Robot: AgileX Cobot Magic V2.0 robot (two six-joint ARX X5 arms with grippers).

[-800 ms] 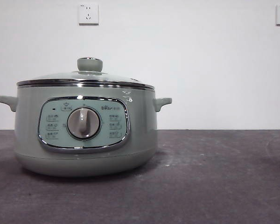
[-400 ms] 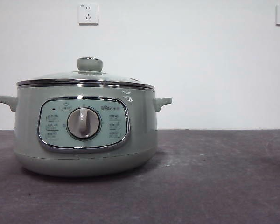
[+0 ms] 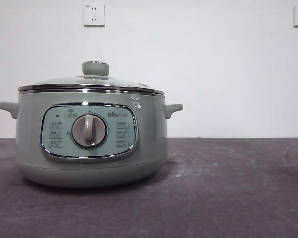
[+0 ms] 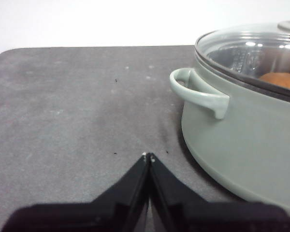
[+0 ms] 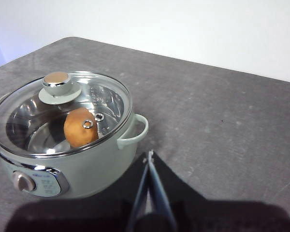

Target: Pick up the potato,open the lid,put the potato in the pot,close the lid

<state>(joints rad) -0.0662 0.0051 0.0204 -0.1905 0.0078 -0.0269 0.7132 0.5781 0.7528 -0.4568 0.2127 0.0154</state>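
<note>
From the front I see the pot (image 3: 92, 141) on the desk (image 3: 228, 193) with the lid (image 3: 92, 82) seated — nothing differs from a second ago. Left wrist: my left gripper (image 4: 148, 157), jaws closed and empty, sits beside the pot's handle (image 4: 198, 92). Right wrist: the right gripper (image 5: 149, 154) is closed too — the potato (image 5: 80, 127) lies inside the pot under the lid.

The pot (image 5: 72, 166) sits at the left of the frame on the grey surface (image 5: 222, 116), the lid (image 5: 63, 113) seated on its rim. Through the glass the potato (image 5: 79, 128) lies inside (against the steel liner). The right pincer (image 5: 149, 155), bottom centre, has its jaws pressed together, holding nothing.
</note>
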